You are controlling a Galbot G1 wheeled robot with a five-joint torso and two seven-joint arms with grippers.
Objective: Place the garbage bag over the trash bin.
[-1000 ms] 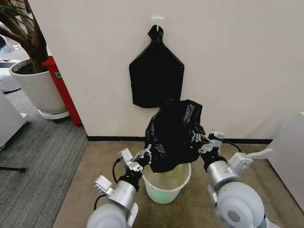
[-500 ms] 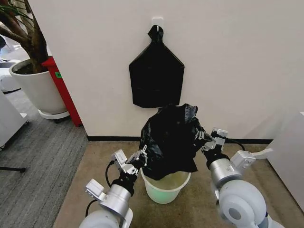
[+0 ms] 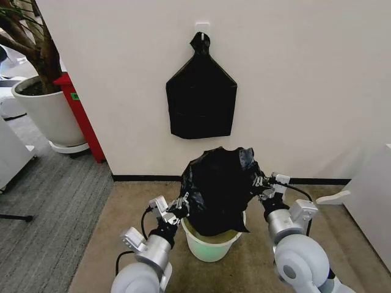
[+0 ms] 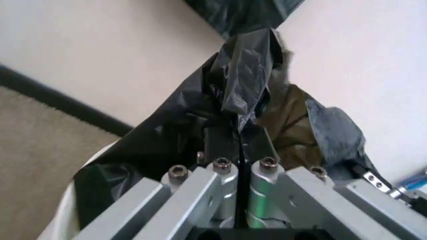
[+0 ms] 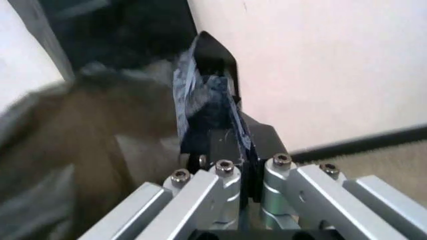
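Against the white wall (image 3: pixel 305 91), the garbage bag (image 3: pixel 217 189) balloons just above the trash bin (image 3: pixel 211 247). Left gripper (image 3: pixel 179 206) and right gripper (image 3: pixel 261 183) each pinch its film; the rim isn't wrapped yet.

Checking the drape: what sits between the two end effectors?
The garbage bag, stretched between left end effector and right end effector, both pinching it above the trash bin, in the head view.
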